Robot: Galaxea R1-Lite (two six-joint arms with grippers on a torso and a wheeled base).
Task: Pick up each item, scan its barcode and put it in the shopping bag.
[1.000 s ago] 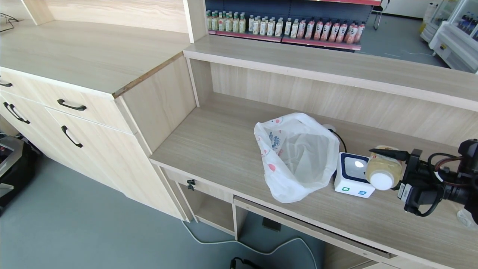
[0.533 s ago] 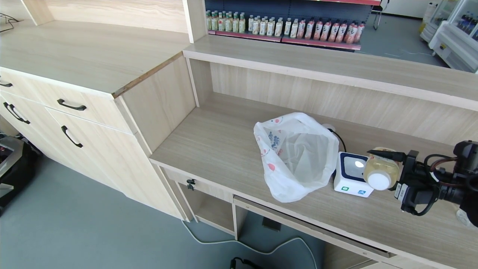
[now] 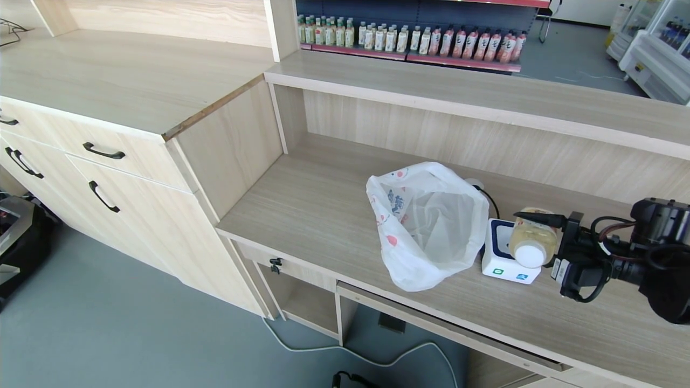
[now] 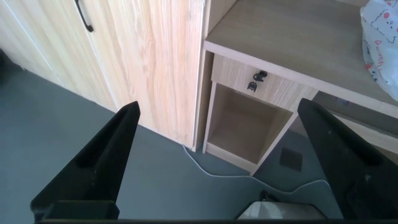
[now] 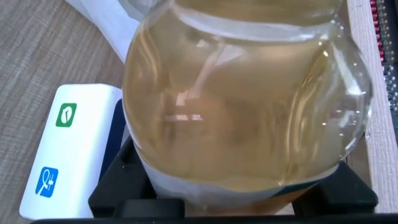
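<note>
- Head view: right gripper (image 3: 543, 233) clenched on a clear bottle (image 3: 531, 240) of pale yellow drink, held sideways, white cap toward the camera.
- The bottle hangs over the 3 o'clock edge of the white barcode scanner (image 3: 504, 265), above its window and not resting on it.
- Shopping bag (image 3: 426, 226) slumps just at the scanner's 9 o'clock, mouth open and facing up and to 3 o'clock.
- Step in hand, by my reading: scanning. Next move calls for a short carry toward 9 o'clock, over the bag's rim, then let go.
- Room: the counter (image 3: 323, 205) lies open at the bag's 9 o'clock. The back panel (image 3: 431, 134) and its ledge close off 12 o'clock, and the front edge runs near at 6 o'clock. A black cable (image 3: 488, 195) lies behind the scanner.
- Left wrist view: left gripper (image 4: 214, 162) released, fingers wide apart, hanging off the counter above the floor (image 4: 124, 180). A locked drawer (image 4: 255, 81) and one corner of the bag (image 4: 380, 37) are in sight.
- Right wrist view: the bottle's (image 5: 249, 99) belly sits close to the lens, the scanner (image 5: 68, 155) beneath and beside it, bag plastic just beyond.
</note>
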